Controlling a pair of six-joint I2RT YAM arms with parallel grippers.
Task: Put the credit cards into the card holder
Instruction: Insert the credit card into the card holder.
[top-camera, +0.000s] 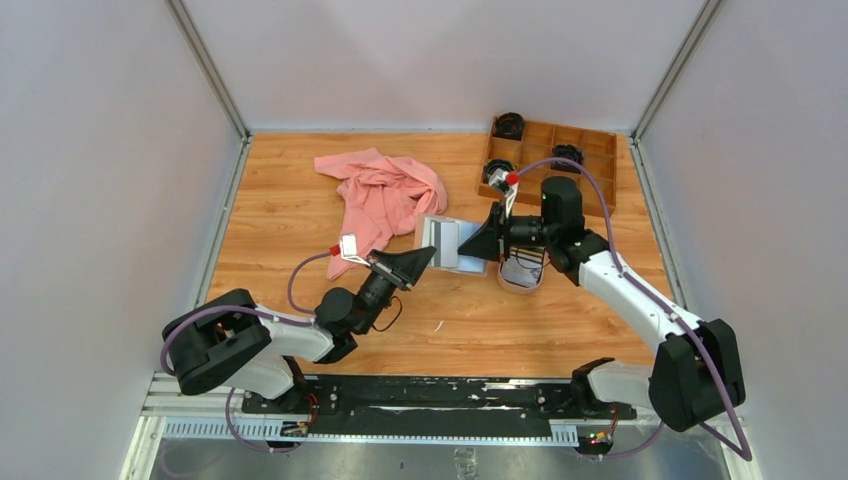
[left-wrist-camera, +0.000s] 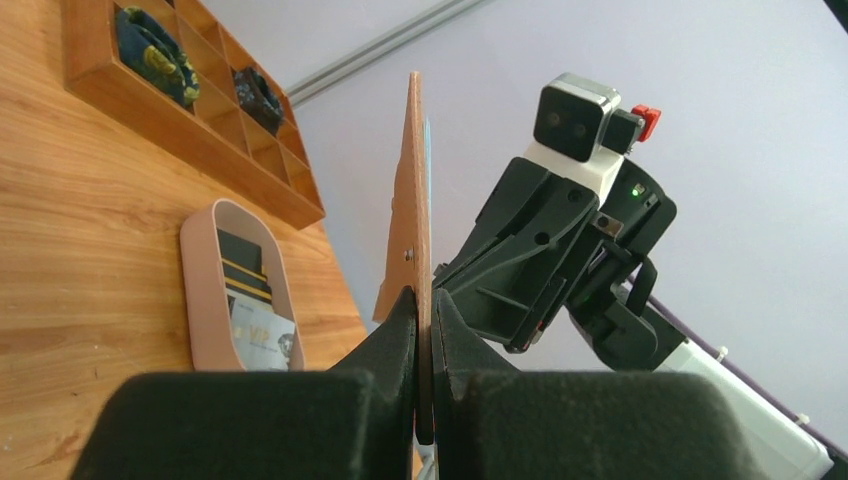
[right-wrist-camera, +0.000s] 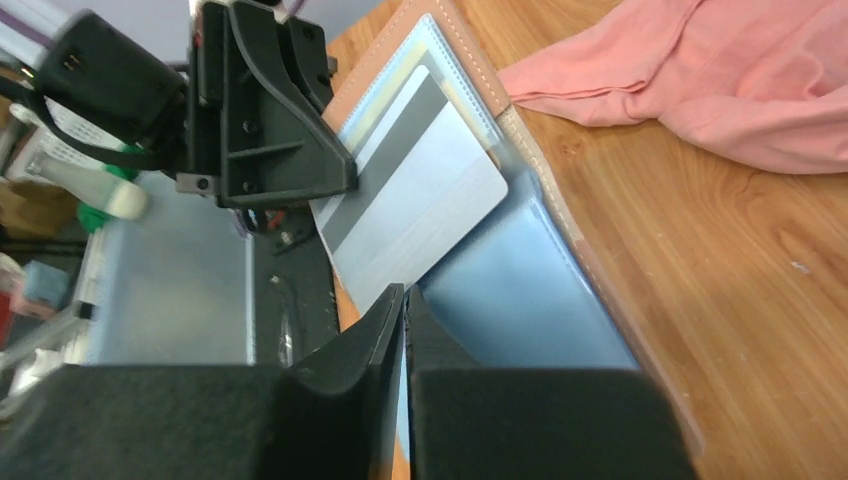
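The tan card holder (top-camera: 425, 232) hangs open above the table, and my left gripper (top-camera: 428, 256) is shut on its edge. In the left wrist view the holder (left-wrist-camera: 411, 200) stands edge-on between the shut fingers of the left gripper (left-wrist-camera: 423, 295). A whitish-grey credit card (right-wrist-camera: 420, 190) with a grey stripe lies slanted against the holder's light blue pockets (right-wrist-camera: 520, 290). My right gripper (right-wrist-camera: 404, 292) is shut, its tips at that card's near corner. More credit cards (left-wrist-camera: 245, 275), black with yellow stripes and a pale one, lie in the oval pinkish tray (left-wrist-camera: 197, 300).
A pink cloth (top-camera: 385, 195) lies bunched at the back left of the holder. A wooden compartment box (top-camera: 585, 160) with dark round items stands at the back right. The tray (top-camera: 522, 287) sits under my right wrist. Grey walls enclose the wooden table.
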